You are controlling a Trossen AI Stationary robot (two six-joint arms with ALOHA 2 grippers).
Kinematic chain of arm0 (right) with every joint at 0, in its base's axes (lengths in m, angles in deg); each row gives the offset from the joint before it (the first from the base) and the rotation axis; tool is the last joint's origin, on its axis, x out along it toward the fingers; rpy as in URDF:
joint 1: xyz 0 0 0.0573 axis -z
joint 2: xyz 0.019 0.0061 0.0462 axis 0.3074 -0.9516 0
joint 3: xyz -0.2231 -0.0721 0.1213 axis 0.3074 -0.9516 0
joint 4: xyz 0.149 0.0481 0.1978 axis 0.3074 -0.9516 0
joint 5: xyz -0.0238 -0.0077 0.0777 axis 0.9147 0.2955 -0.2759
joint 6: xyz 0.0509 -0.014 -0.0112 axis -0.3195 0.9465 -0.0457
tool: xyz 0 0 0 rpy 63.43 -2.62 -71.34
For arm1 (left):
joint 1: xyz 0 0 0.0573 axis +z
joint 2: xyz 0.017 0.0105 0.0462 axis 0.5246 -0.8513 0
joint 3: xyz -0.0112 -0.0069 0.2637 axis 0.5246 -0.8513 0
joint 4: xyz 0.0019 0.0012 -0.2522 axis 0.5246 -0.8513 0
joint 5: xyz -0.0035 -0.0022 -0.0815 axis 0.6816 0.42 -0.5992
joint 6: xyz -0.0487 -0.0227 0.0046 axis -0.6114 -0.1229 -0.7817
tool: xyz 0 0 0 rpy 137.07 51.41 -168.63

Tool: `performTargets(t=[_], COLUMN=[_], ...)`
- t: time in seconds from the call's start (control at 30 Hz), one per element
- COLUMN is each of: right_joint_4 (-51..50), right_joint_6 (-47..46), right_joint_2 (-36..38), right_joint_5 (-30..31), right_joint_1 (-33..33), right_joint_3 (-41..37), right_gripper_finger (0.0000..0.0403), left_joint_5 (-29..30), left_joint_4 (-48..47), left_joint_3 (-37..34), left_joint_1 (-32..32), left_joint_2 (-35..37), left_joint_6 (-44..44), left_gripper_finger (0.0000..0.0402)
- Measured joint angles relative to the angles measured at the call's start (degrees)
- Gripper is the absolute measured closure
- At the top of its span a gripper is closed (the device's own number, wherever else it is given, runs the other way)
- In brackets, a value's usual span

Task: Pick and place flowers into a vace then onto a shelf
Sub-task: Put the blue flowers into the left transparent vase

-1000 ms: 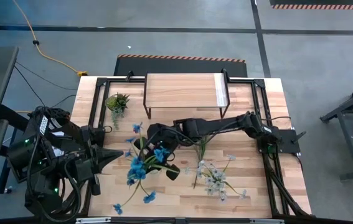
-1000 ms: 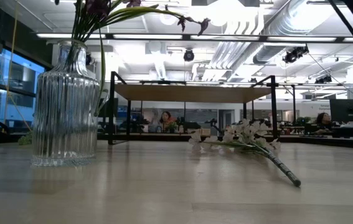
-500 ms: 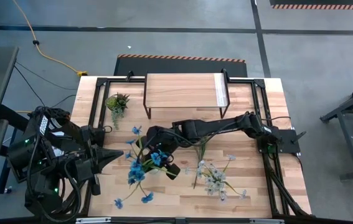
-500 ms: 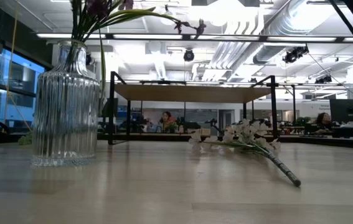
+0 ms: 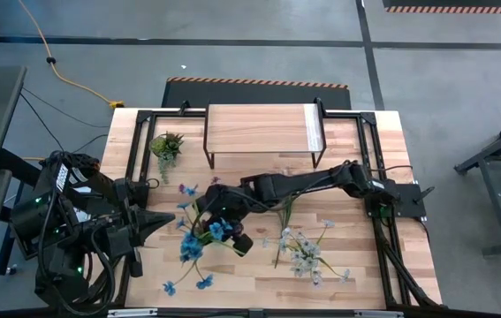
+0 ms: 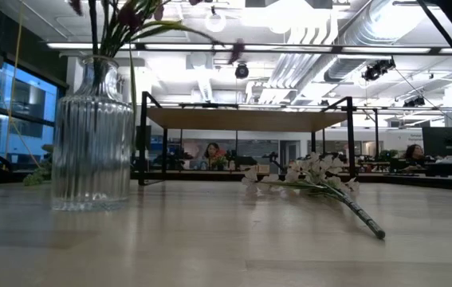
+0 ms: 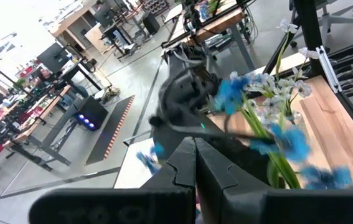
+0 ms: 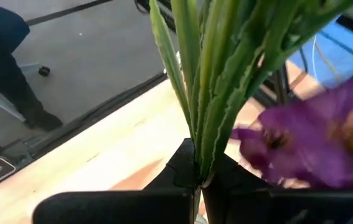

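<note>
High view, itemised from largest down: the wood-plank tabletop [image 5: 356, 265] is carrying every item. At its far edge, centred, the shelf [image 5: 259, 128] is standing with nothing on its plank top, so the final placing step is not yet done. The right arm is reaching leftward across the middle of the table, its right gripper [image 5: 219, 205] clenched on a bundle of green stems, which the right wrist view is showing pinched between its fingers with a purple blossom [image 8: 325, 140] just beside. The ribbed glass vase [image 6: 92, 131] is standing left of centre, with stems rising from its mouth and blue flowers [image 5: 199, 237] spreading around it. The left gripper [image 5: 166, 220] is waiting at the near left, nearly closed, just beside the blue sprays. A white-pink spray [image 5: 303, 254] is lying flat on the table to the near right, well apart from the vase. A small potted plant [image 5: 166, 143] is sitting at the far left. Step in hand, by judgement: seating the purple spray in the vase. Next move is likely calling for releasing those stems, then fetching the white spray.
</note>
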Motion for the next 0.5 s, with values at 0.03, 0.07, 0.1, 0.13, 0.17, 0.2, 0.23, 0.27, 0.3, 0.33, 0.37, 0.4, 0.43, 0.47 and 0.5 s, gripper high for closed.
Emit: performTargets(t=[0.03, 0.07, 0.1, 0.13, 0.17, 0.2, 0.23, 0.27, 0.3, 0.33, 0.37, 0.4, 0.43, 0.47, 0.5], right_joint_4=[0.1, 0.2, 0.2, 0.3, 0.4, 0.4, 0.4, 0.4, 0.3, 0.2, 0.0, -0.2, -0.4, -0.6, -0.8], right_joint_6=[0.0, 0.0, 0.0, 0.1, 0.2, 0.3, 0.5, 0.5, 0.4, 0.4, 0.4, 0.4, 0.5, 0.5, 0.6], right_joint_2=[-0.3, -0.3, -0.3, -0.3, -0.3, -0.3, -0.3, -0.3, -0.3, -0.3, -0.3, -0.3, -0.3, -0.3, -0.3], right_joint_5=[0.2, 0.3, 0.4, 0.5, 1.2, 2.0, 2.4, 2.4, 2.3, 2.3, 2.4, 2.4, 2.4, 2.4, 2.4], right_joint_1=[-0.1, -0.2, -0.3, -0.4, -0.5, -0.6, -0.6, -0.6, -0.7, -0.7, -0.6, -0.6, -0.6, -0.6, -0.6], right_joint_3=[0.0, 0.0, 0.0, 0.0, 0.0, 0.0, 0.0, 0.0, 0.0, 0.0, 0.0, 0.0, 0.0, 0.0, 0.0], right_gripper_finger=[0.0403, 0.0403, 0.0403, 0.0403, 0.0403, 0.0403, 0.0403, 0.0403, 0.0403, 0.0403, 0.0403, 0.0403, 0.0403, 0.0403, 0.0403], left_joint_5=[0.0, 0.0, 0.0, 0.0, 0.0, 0.0, 0.0, 0.0, 0.0, 0.0, 0.0, 0.0, 0.0, 0.0, 0.0], left_joint_4=[0.0, 0.0, 0.0, 0.0, 0.0, 0.0, 0.0, 0.0, 0.0, 0.0, 0.0, 0.0, 0.0, 0.0, 0.0], left_joint_3=[0.0, 0.0, 0.0, 0.0, 0.0, 0.0, 0.0, 0.0, 0.0, 0.0, 0.0, 0.0, 0.0, 0.0, 0.0], left_joint_1=[0.0, 0.0, 0.0, 0.0, 0.0, 0.0, 0.0, 0.0, 0.0, 0.0, 0.0, 0.0, 0.0, 0.0, 0.0], left_joint_2=[0.0, 0.0, 0.0, 0.0, 0.0, 0.0, 0.0, 0.0, 0.0, 0.0, 0.0, 0.0, 0.0, 0.0, 0.0], left_joint_6=[0.0, 0.0, 0.0, 0.0, 0.0, 0.0, 0.0, 0.0, 0.0, 0.0, 0.0, 0.0, 0.0, 0.0, 0.0], left_gripper_finger=[0.0364, 0.0364, 0.0364, 0.0364, 0.0364, 0.0364, 0.0364, 0.0364, 0.0364, 0.0364, 0.0364, 0.0364, 0.0364, 0.0364, 0.0364])
